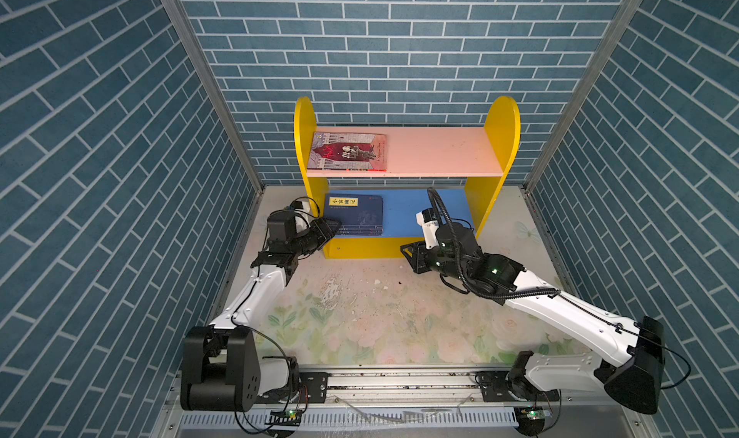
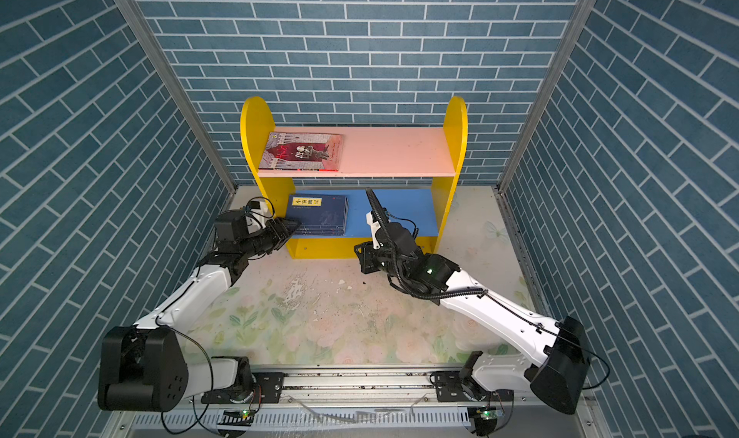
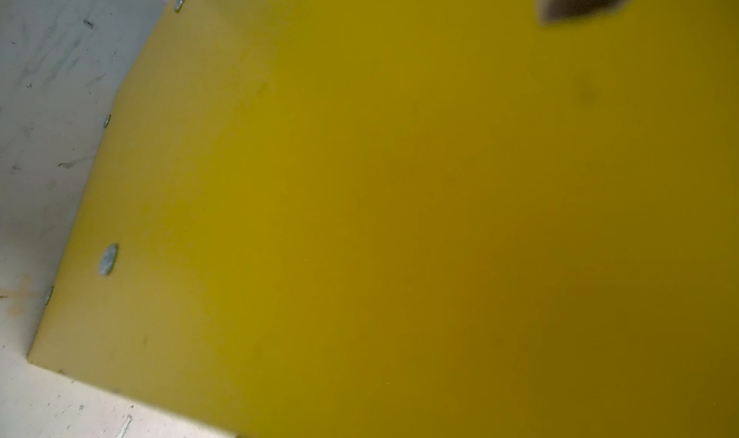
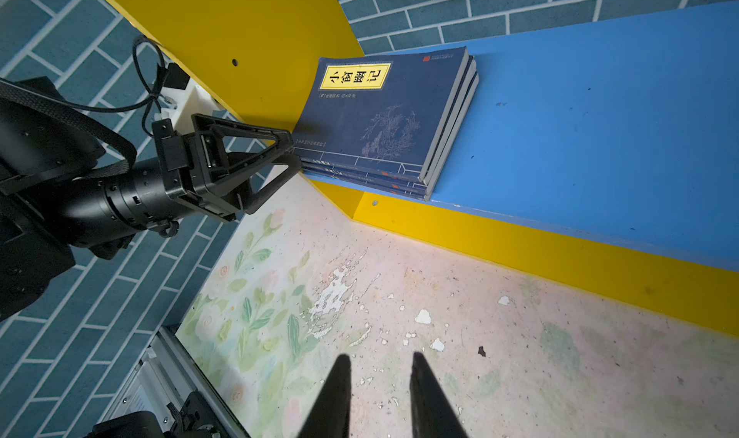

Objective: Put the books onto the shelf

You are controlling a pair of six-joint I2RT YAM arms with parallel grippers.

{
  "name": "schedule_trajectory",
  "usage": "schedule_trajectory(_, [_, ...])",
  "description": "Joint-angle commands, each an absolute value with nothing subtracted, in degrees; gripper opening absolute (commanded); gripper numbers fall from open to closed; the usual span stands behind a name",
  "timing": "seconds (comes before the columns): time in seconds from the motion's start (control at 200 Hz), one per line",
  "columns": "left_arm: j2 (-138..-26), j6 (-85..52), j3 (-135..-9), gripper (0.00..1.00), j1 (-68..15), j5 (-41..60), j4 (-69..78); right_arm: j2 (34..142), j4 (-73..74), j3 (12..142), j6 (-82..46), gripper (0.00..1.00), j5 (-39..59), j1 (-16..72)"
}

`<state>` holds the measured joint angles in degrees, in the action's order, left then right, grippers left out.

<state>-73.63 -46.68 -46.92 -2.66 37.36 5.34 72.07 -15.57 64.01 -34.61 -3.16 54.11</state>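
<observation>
Mia: Closest is the right gripper [image 4: 380, 358]. Its two pointy black fingers sit a little apart with nothing between them, just in front of the shelf [image 1: 502, 128].

Ben: Where are the books?

Mia: The dark blue stack [image 4: 384, 116] lies flat on the shelf's blue board [image 4: 580, 116], against its yellow side. The red picture book [image 1: 347, 152] lies on the pink board [image 1: 440, 150] above.

Ben: And the left gripper [image 4: 295, 151]?

Mia: Its fingers are apart at the stack's corner. They don't pinch it. No book lies on the flowery table [image 4: 440, 296], so the job looks nearly done. Those thin, smooth covers slide easily, so it should back away slowly.
</observation>
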Motion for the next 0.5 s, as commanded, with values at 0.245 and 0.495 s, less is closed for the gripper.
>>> schedule_trajectory(0.245, [-60.78,-35.71,-49.66,0.60,-2.83,40.97,-18.70,67.70,-28.28,66.73,-32.32,0.57,-10.16,54.39])
schedule_trajectory(0.495, [-53.51,-12.03,-56.66,0.77,-2.75,35.42,-40.40,60.86,-33.44,63.27,-26.82,0.99,-20.84,54.41])
